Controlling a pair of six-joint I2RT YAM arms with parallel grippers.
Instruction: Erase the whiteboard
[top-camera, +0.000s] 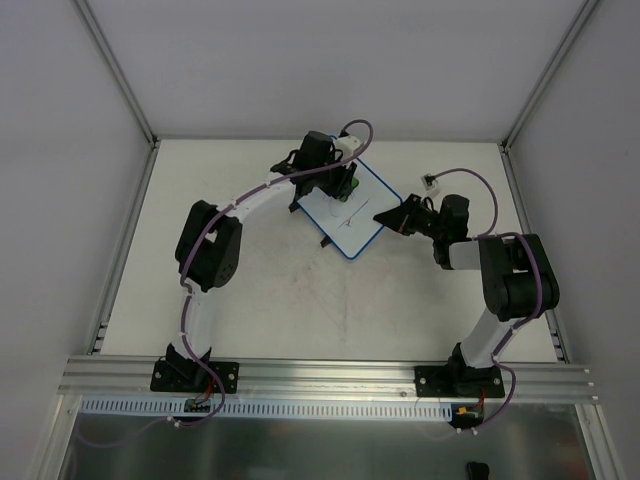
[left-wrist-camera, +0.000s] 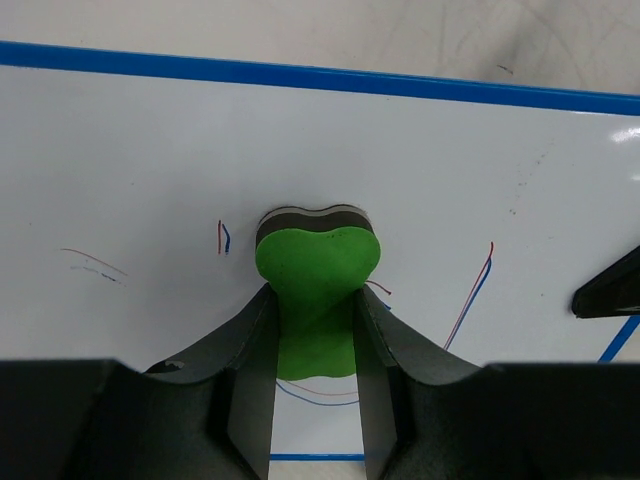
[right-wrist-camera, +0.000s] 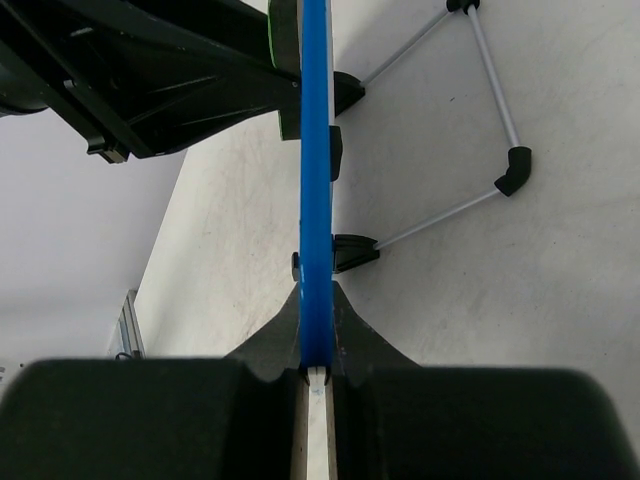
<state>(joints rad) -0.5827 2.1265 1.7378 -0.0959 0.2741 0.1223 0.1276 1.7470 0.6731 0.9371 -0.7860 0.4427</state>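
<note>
The whiteboard (top-camera: 362, 226) lies at the middle back of the table, white with a blue rim. In the left wrist view the whiteboard (left-wrist-camera: 150, 150) carries thin red and blue marker lines (left-wrist-camera: 470, 298). My left gripper (left-wrist-camera: 312, 300) is shut on a green eraser (left-wrist-camera: 316, 262), which presses against the board's face. From above, the left gripper (top-camera: 343, 186) sits over the board's far half. My right gripper (top-camera: 386, 217) is shut on the board's right edge. In the right wrist view the blue rim (right-wrist-camera: 316, 150) runs edge-on between the right gripper's (right-wrist-camera: 317, 305) jaws.
A thin wire stand (right-wrist-camera: 490, 120) with black feet lies on the table beside the board's black tabs (right-wrist-camera: 352, 252). A small white part with a cable sits on my right arm's wrist. Grey walls close in the table, and an aluminium rail (top-camera: 320, 375) runs along the near edge.
</note>
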